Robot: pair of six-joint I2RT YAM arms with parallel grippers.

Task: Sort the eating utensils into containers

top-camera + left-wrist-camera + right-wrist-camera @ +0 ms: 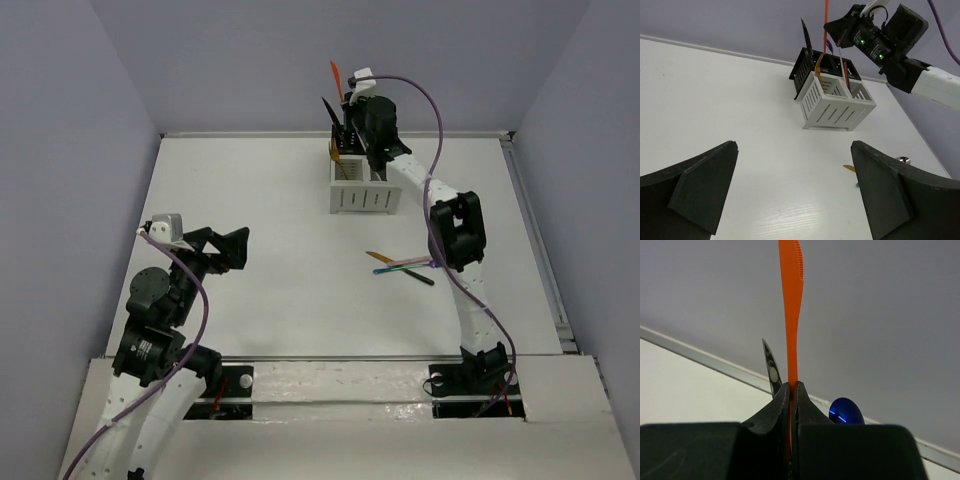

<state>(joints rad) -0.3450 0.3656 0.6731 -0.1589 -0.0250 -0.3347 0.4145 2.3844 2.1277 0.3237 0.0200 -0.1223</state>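
Observation:
The containers (365, 190) stand at the back centre, white bins in front and black bins behind; they also show in the left wrist view (832, 100). My right gripper (352, 105) hovers over the black bins, shut on an orange-red knife (336, 75) held upright, blade up (791, 300) between closed jaws (791, 387). A black knife (328, 110) and a blue spoon (846, 412) stand in the black bins. A gold utensil (338, 158) leans in a bin. Several utensils (400, 265) lie on the table beside the right arm. My left gripper (235, 248) is open and empty at the near left (794, 147).
The right arm's forearm (455, 230) reaches over the table beside the loose utensils. A purple cable (430, 110) loops over it. Enclosure walls ring the table. A small silver piece (903, 160) lies to the right of the left gripper's view.

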